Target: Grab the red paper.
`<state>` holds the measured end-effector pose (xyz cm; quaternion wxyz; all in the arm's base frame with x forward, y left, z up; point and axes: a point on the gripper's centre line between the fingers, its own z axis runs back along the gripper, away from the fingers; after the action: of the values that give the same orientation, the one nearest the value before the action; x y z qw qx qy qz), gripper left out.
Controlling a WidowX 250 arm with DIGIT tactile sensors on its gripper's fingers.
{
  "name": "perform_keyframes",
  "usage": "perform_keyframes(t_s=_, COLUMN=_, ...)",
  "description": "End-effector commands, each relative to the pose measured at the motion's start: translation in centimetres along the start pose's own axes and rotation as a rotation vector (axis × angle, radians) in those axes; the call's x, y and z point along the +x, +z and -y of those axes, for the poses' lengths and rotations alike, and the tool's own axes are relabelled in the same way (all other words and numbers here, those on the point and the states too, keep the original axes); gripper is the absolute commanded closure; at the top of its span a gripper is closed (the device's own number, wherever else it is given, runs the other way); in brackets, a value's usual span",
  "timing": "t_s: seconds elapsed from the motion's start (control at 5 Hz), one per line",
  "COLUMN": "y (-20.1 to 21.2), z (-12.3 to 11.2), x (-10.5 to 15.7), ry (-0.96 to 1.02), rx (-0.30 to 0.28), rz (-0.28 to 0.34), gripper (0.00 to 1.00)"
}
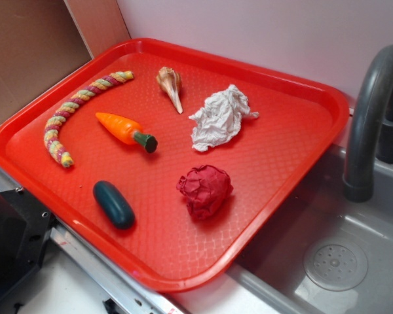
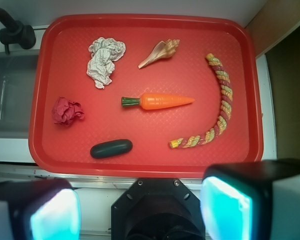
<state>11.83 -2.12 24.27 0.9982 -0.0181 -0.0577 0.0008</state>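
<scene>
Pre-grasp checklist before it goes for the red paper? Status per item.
1. Red paper located: ok, crumpled ball resting on the red tray.
2. Target free of neighbours: ok, apart from the white paper wad, the carrot and the dark green oval.
3. Not confused with the white wad: ok, the colours differ plainly.
4. Claw open: ok, the fingers stand wide apart in the wrist view, nothing between them.
5. Claw over target: not ok, the red paper sits off to the left of the wrist view, not centred.
6. Clearance to the faucet: cannot tell, arm not in the exterior view.
</scene>
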Motion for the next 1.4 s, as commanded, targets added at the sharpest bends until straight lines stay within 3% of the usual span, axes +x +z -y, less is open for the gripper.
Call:
perform_keyframes(t_s=0.0, y=0.0, z=0.0, x=0.0, ry=0.000, rx=0.000, rz=0.000, gripper=0.00)
perform_keyframes(t_s=0.2, y=-1.8, z=4.9, x=3.6, ry=-0.254, rx=0.023, rz=-0.024, gripper=0.00)
perform_keyframes(t_s=0.4, y=-5.1, z=9.5, x=6.0, ry=-0.513, rx=0.086, rz=-0.052, gripper=0.00)
perform_keyframes(t_s=0.6, y=-9.0, z=11.8, x=6.0, ry=-0.764, rx=0.072, rz=-0.084, gripper=0.00)
perform_keyframes(t_s=1.0, y=-15.0, z=11.8, x=3.9, ry=-1.210, rx=0.040, rz=-0.229, gripper=0.00)
perform_keyframes(t_s=1.2, y=-16.7, z=12.0, x=3.4, ry=-1.233, rx=0.024, rz=-0.292, gripper=0.00)
